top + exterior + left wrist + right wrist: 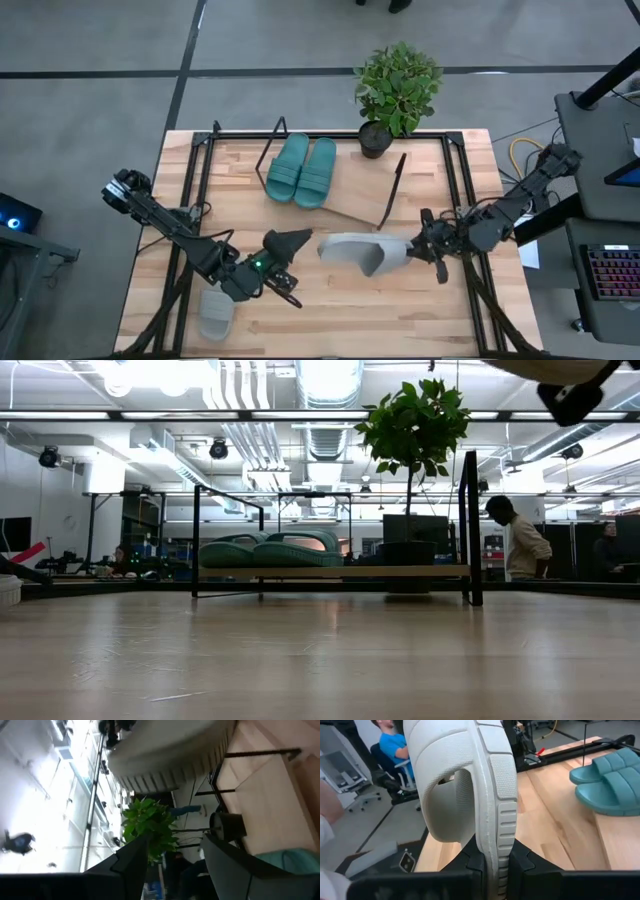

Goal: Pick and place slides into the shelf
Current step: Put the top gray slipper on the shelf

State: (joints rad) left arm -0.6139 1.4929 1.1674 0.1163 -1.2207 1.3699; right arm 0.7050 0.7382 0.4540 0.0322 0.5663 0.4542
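Wood table [440, 200]: R pincer [490, 865] clamps grey slide [470, 785] aloft; L pincer [175, 855] gapes, empty (teal pair [303, 170] shelved).

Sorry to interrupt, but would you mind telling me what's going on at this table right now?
The robot is putting slides on the shelf. Two teal slides already sit on it, side by side. The right hand is shut on the edge of a grey slide, holding it up above the table. The left hand is open near that slide's other end. Another grey slide waits at the table's near edge.
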